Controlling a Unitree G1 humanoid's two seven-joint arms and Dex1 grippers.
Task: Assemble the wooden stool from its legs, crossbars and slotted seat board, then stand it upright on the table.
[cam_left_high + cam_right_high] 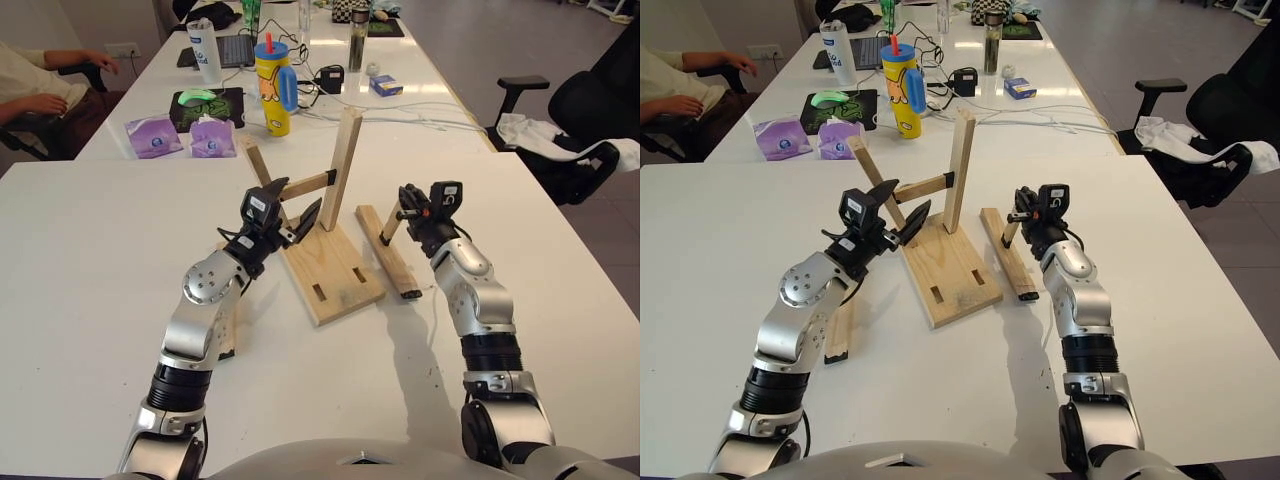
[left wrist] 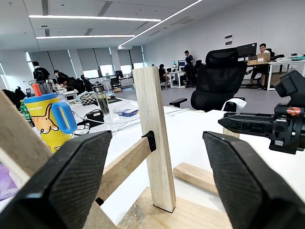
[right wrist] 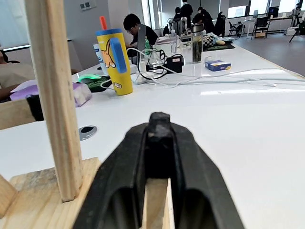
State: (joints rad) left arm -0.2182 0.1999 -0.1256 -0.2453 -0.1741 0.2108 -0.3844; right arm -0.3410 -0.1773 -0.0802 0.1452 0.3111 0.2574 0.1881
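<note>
Crossbar (image 3: 155, 200) pinched in right fingers (image 3: 119, 181) (left fingers (image 2: 71, 186) spread).

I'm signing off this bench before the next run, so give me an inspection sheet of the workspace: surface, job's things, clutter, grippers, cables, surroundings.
Surface: white table, no spills seen.
Job's things: slotted seat board lies flat; one leg stands upright on it, a crossbar joining it to a tilted leg; a further leg lies right of the board; another wooden piece lies beside the left forearm.
Clutter: yellow cup and purple packets on the table behind.
Grippers: left gripper open by the crossbar; right gripper shut on a short wooden bar.
Cables: white cables behind the stool parts.
Surroundings: black office chair at right.
</note>
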